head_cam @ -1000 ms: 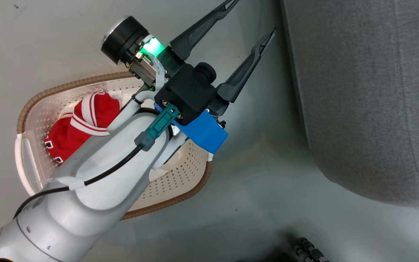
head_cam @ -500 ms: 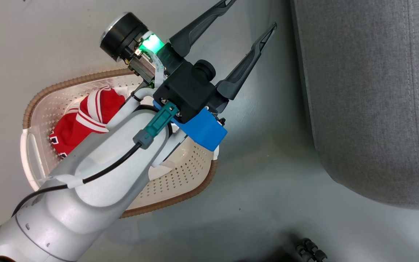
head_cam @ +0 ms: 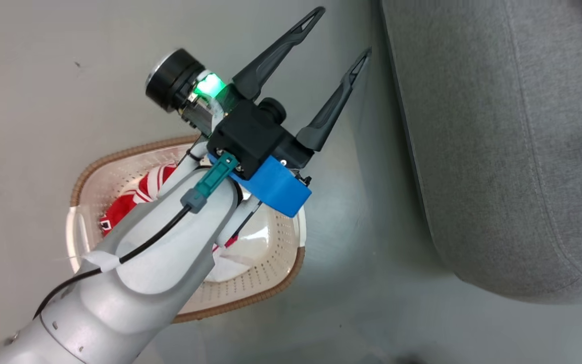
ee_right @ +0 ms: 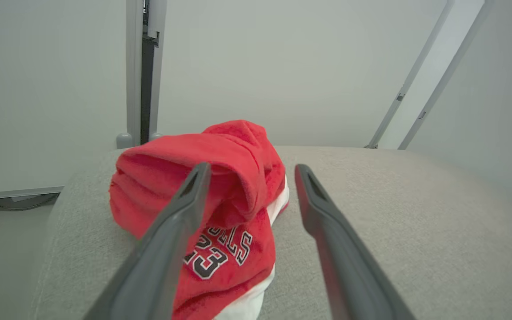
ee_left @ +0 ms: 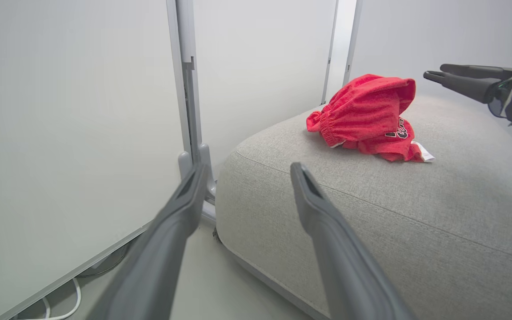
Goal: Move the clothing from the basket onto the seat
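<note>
Red garment (ee_right: 229,195) lies on the grey sofa (ee_right: 394,222), right claw (ee_right: 252,168) spread wide just before it, gripping nothing; a striped garment (head_cam: 134,199) sits in the basket (head_cam: 265,263); left claw (head_cam: 342,30) released, empty

head view: the basket (head_cam: 271,247) sits on the floor (head_cam: 361,313) at lower centre-left, with a garment (head_cam: 134,199) inside its upper left part; the left arm (head_cam: 159,263) crosses above the basket from the lower left corner; the left gripper (head_cam: 342,30) ends at top centre, over the floor between basket and sofa (head_cam: 498,151), which takes the right side; left wrist view: a second garment (ee_left: 367,115) lies on the sofa at upper right, the right gripper (ee_left: 434,71) to its right at the frame edge, a post (ee_left: 189,89) left of the sofa; right wrist view: the second garment lies on the sofa at centre left, partly behind the right gripper's left finger
</note>
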